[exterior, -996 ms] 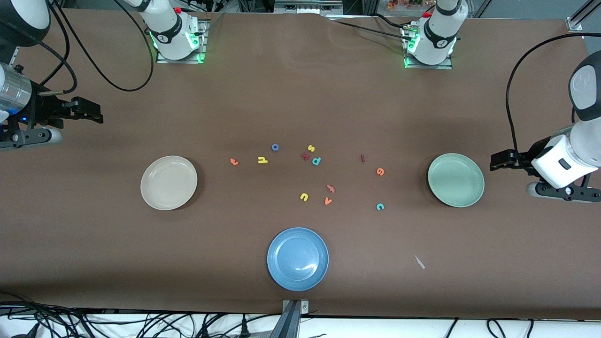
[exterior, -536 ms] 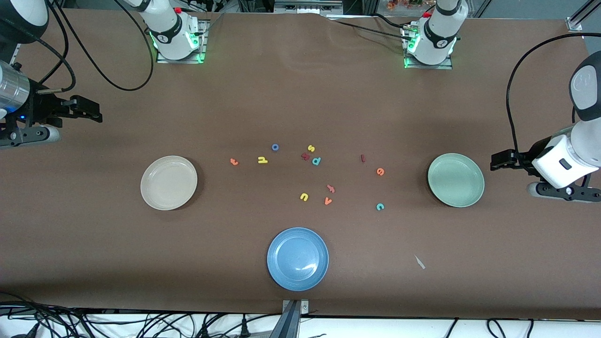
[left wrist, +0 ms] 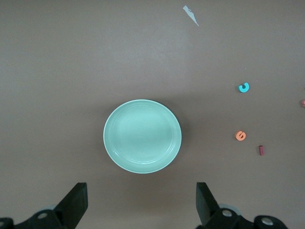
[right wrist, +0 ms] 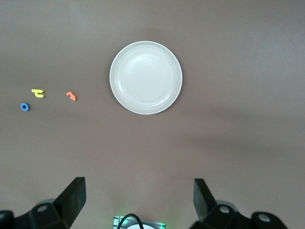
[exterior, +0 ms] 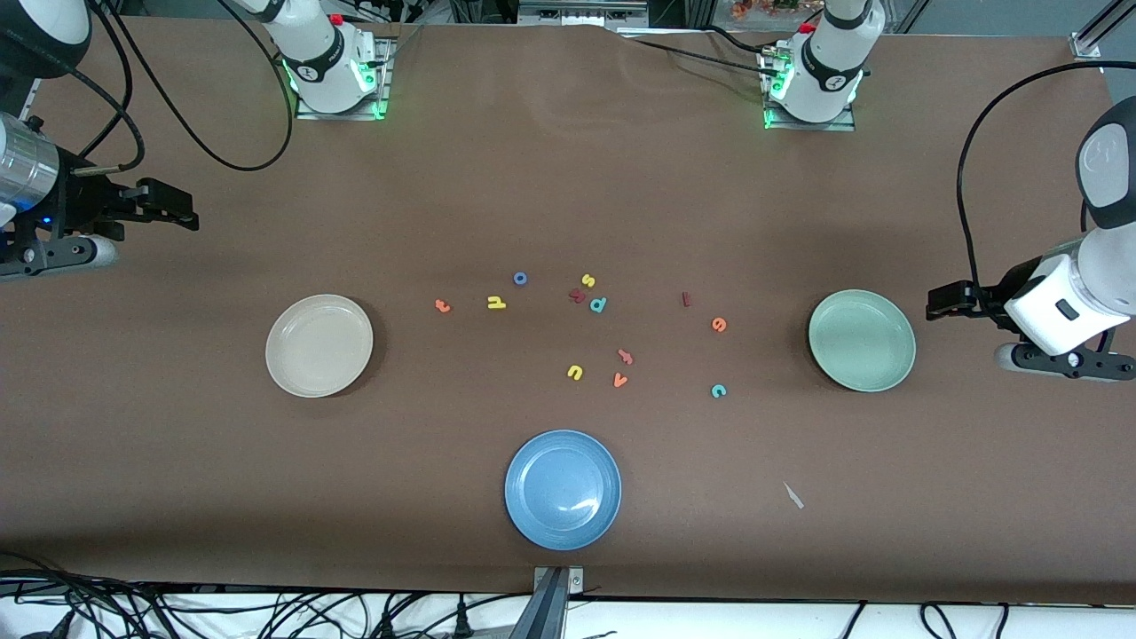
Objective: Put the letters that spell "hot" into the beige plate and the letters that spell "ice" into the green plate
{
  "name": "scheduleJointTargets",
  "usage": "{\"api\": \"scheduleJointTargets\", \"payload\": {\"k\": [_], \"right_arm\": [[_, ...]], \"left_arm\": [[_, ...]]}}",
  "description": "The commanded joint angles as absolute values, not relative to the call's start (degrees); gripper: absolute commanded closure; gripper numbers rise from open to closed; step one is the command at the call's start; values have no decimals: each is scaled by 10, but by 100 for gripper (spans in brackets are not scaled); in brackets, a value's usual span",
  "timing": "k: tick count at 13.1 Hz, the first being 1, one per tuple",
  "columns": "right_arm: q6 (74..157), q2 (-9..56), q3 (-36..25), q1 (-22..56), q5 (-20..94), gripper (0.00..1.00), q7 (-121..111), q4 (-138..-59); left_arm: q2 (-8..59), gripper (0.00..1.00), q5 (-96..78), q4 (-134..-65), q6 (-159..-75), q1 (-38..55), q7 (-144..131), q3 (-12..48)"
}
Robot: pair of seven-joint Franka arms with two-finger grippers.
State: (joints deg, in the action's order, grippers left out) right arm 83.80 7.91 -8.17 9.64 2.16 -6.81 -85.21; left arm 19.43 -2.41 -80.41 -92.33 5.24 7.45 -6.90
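Nothing on the table had shifted; only the right gripper [exterior: 182, 216] crept slightly toward the letters, wide open and empty. The left gripper [exterior: 939, 303] waited beside the green plate [exterior: 861, 340], equally open and empty, with both plates unfilled.

I read no printed labels, brands or numbers on my arms, the plates or the table. The only characters are the loose foam letters themselves: yellow "h" [exterior: 496, 303], blue "o" [exterior: 520, 279], orange "t" [exterior: 442, 306], teal "c" [exterior: 718, 390].

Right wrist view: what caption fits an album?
Open right gripper above beige plate, with foam letters beside it.
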Motion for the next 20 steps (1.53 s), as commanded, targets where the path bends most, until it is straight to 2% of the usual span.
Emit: {"api": "scheduleJointTargets", "payload": {"k": [1,15,20], "right_arm": [[827,73,-87,94,34,0,-64,-851],[827,72,-87,94,33,0,-73,-856],[831,73,-88,93,33,0,-73,-857]], "left_arm": [[191,0,-35,-807,-919,53,83,-71],[191,0,-36,-809,-909,63,43,-69],[191,0,-46,-840,-908,104,-58,-69]]}}
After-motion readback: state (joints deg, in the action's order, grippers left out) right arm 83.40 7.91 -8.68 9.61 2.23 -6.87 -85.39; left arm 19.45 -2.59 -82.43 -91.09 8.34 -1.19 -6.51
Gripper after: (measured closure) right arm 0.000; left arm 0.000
